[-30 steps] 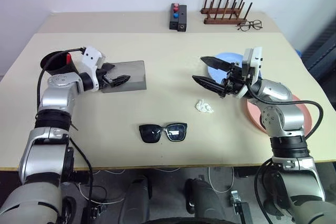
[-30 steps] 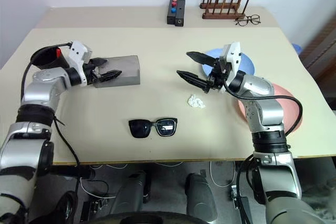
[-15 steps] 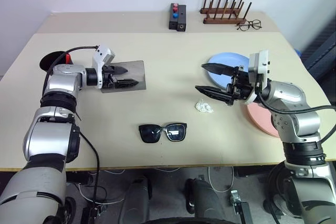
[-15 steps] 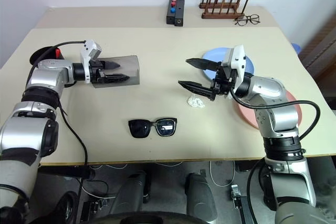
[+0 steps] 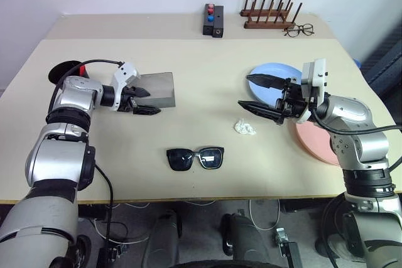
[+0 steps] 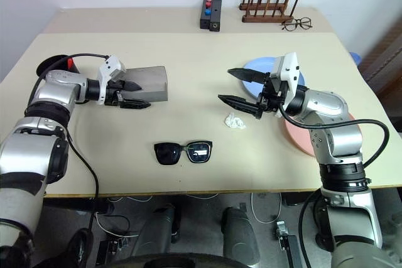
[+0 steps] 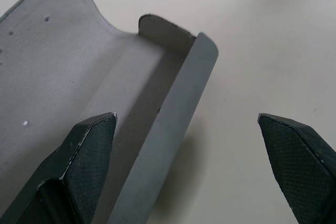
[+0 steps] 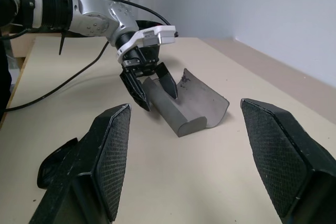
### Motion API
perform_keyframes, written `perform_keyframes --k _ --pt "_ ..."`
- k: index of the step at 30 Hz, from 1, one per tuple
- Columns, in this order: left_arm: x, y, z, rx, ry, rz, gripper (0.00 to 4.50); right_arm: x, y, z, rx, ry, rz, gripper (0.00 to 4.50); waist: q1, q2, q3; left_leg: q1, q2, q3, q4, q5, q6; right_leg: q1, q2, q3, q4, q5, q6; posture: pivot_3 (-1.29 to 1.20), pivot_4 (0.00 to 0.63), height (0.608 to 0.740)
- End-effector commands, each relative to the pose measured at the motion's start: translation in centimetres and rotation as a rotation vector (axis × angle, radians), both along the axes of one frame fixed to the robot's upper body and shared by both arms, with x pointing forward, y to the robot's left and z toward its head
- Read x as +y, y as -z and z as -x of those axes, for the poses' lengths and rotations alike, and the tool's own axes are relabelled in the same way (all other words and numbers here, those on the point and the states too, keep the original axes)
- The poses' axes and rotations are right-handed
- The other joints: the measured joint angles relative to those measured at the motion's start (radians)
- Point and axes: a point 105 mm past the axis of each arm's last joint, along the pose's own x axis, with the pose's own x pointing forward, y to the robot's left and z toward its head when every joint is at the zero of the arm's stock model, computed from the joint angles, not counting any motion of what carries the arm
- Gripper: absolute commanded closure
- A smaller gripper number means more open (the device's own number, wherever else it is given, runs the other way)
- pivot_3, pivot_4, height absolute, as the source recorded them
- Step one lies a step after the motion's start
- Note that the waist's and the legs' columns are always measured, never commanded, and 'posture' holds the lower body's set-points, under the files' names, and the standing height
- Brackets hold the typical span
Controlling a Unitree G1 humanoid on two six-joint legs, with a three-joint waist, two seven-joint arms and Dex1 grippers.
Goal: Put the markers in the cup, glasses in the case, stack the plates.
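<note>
On a beige table [image 5: 188, 61], the left gripper [image 5: 142, 101] hangs with fingers spread and empty over the near rim of the grey case [image 5: 154, 89], which lies toward the table's left edge; in the left wrist view one finger sits above the case's hollow and the other above bare tabletop. The right gripper [image 5: 260, 95] hovers likewise spread wide and empty, in front of the blue plate [image 5: 270, 73] near the right edge, with the pink plate [image 5: 317, 142] lying closer to the front right corner and the two plates not yet stacked. The sunglasses [image 5: 195, 157] rest folded, lenses up, near the middle of the front edge, well apart from the case. A black cup [image 5: 63, 72] with a red-ended marker [image 5: 81, 68] at its rim stands by the left edge. A crumpled white scrap [image 5: 244, 128] lies between sunglasses and plates. The sunglasses look light, rigid and slick, with lenses apt to scratch; the bridge or a temple hinge seems the safest place to pinch. The case looks light and likely to slide if nudged.
</note>
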Motion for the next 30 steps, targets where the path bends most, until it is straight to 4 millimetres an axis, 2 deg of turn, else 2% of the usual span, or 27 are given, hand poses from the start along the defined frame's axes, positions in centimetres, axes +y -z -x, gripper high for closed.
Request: perform_keyframes --k 1,5,8,9,14,20,22,23,30 --pt "-0.1 -1.1 -0.3 -0.034 0.011 -0.017 0.04 -0.1 -1.2 0.4 -0.056 0.007 -0.007 1.09 0.000 0.000 0.000 0.000 0.000 0.000 0.000 0.000 0.000 0.000 0.000 0.000 0.000 0.000 0.000 0.00 0.150 0.740" --pt "-0.1 -0.4 -0.4 -0.027 -0.004 -0.034 0.04 -0.1 -1.2 0.5 -0.057 0.012 -0.009 1.09 0.000 0.000 0.000 0.000 0.000 0.000 0.000 0.000 0.000 0.000 0.000 0.000 0.000 0.000 0.000 0.00 0.150 0.740" --pt "-0.2 -0.2 -0.4 -0.020 -0.008 -0.034 0.83 0.0 -1.3 0.5 -0.058 0.015 -0.012 1.09 0.000 0.000 0.000 0.000 0.000 0.000 0.000 0.000 0.000 0.000 0.000 0.000 0.000 0.000 0.000 0.00 0.150 0.740" --pt "-0.1 -0.1 -0.5 -0.023 -0.013 -0.040 1.19 0.0 -1.3 0.5 -0.059 0.016 -0.012 1.09 0.000 0.000 0.000 0.000 0.000 0.000 0.000 0.000 0.000 0.000 0.000 0.000 0.000 0.000 0.000 0.00 0.150 0.740" --pt "0.0 0.1 -0.6 -0.036 -0.029 -0.052 3.78 0.0 -1.5 0.5 -0.061 0.019 -0.013 1.09 0.000 0.000 0.000 0.000 0.000 0.000 0.000 0.000 0.000 0.000 0.000 0.000 0.000 0.000 0.000 0.00 0.150 0.740" --pt "0.3 0.3 -0.4 -0.011 -0.032 -0.034 3.78 0.1 -1.7 0.3 -0.064 0.022 -0.017 1.09 0.000 0.000 0.000 0.000 0.000 0.000 0.000 0.000 0.000 0.000 0.000 0.000 0.000 0.000 0.000 0.00 0.150 0.740" --pt "0.3 0.4 -0.3 -0.007 -0.032 -0.032 4.33 0.1 -1.7 0.3 -0.065 0.023 -0.018 1.09 0.000 0.000 0.000 0.000 0.000 0.000 0.000 0.000 0.000 0.000 0.000 0.000 0.000 0.000 0.000 0.00 0.150 0.740" --pt "0.3 0.4 -0.3 -0.003 -0.031 -0.023 4.43 0.1 -1.8 0.2 -0.065 0.022 -0.017 1.09 0.000 0.000 0.000 0.000 0.000 0.000 0.000 0.000 0.000 0.000 0.000 0.000 0.000 0.000 0.000 0.00 0.150 0.740" --pt "0.1 0.1 -0.1 -0.005 -0.009 -0.003 4.43 0.4 -1.7 0.2 -0.064 0.018 -0.018 1.09 0.000 0.000 0.000 0.000 0.000 0.000 0.000 0.000 0.000 0.000 0.000 0.000 0.000 0.000 0.000 0.00 0.150 0.740"
